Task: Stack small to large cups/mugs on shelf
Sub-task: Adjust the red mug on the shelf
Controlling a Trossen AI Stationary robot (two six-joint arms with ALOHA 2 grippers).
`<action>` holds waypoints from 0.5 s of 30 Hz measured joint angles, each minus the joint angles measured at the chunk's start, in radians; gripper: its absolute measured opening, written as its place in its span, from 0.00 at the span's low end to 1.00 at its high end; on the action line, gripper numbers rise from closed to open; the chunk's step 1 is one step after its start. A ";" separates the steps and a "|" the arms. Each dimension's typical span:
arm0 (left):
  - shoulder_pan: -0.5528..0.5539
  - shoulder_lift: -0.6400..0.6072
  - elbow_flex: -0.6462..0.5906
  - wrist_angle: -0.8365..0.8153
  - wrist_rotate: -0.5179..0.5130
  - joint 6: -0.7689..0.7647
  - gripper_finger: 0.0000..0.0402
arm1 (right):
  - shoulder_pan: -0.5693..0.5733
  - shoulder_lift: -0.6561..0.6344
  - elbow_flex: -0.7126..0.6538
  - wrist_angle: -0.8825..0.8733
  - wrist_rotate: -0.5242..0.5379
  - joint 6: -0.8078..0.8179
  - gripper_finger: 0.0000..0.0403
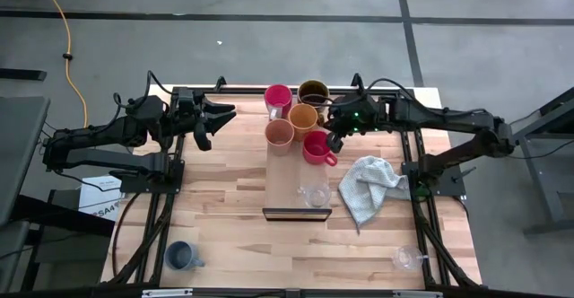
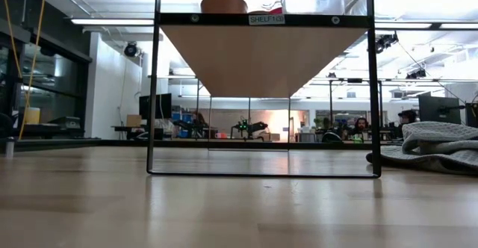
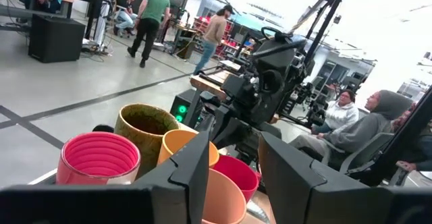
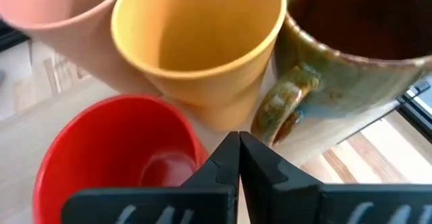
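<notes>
The shelf (image 1: 285, 177) is a raised pale board on a black frame (image 2: 153, 91). On its far half stand a red mug (image 1: 278, 96), the olive-brown mug (image 1: 314, 92), an orange cup (image 1: 303, 116), a paler orange cup (image 1: 280, 132) and a second red mug (image 1: 316, 145). A clear glass cup (image 1: 314, 193) stands near its near end. A blue mug (image 1: 182, 256) and a second glass cup (image 1: 408, 258) stand on the tabletop. My right gripper (image 4: 237, 143) is shut just above the gap between the red mug (image 4: 115, 156), the orange cup (image 4: 196, 42) and the olive mug's handle (image 4: 280, 109). My left gripper (image 1: 215, 126) is open, left of the shelf.
A crumpled pale grey cloth (image 1: 369, 186) lies on the tabletop right of the shelf, and also shows in the low view (image 2: 441, 147). People walk and sit in the room beyond the table (image 3: 152, 18).
</notes>
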 joint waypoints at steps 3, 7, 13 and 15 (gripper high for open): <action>0.000 0.000 0.000 0.000 0.000 0.000 0.29 | -0.001 0.006 0.000 0.009 -0.018 0.000 0.00; 0.000 0.000 0.000 0.000 0.000 0.000 0.29 | 0.000 0.005 0.000 0.012 -0.035 -0.007 0.00; 0.000 0.000 0.000 0.000 0.000 0.000 0.29 | 0.002 0.005 0.000 0.009 -0.100 -0.007 0.00; 0.000 0.000 0.000 0.000 0.000 0.000 0.29 | 0.003 0.005 0.000 0.009 -0.119 -0.004 0.00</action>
